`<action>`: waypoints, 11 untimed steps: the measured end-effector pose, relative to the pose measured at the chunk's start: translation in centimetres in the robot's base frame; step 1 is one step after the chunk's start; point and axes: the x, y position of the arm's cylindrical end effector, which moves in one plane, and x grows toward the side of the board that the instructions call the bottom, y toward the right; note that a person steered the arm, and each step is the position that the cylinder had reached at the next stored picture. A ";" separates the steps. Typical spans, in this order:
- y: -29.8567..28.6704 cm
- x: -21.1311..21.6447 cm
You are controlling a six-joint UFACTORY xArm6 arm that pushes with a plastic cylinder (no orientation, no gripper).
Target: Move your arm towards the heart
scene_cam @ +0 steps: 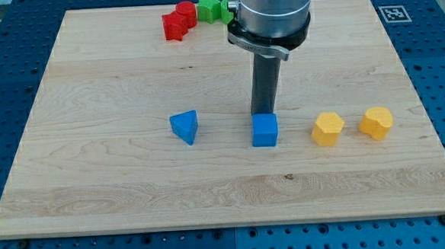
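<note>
My tip stands right behind the blue cube, touching or almost touching its far side. Two yellow blocks lie to the right of the cube. The farther one, near the board's right edge, looks like the yellow heart. The nearer one looks like a yellow hexagon. The heart is well to the right of my tip, with the hexagon between them. A blue triangle lies to the left of the cube.
A red star-like block and a second red block sit together at the board's top edge. A green star is beside them. The wooden board lies on a blue perforated table.
</note>
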 end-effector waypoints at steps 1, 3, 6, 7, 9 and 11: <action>0.0 0.2; -4.2 0.1; -4.1 -2.5; 1.7 -2.9; 11.4 -2.8; 12.3 -2.4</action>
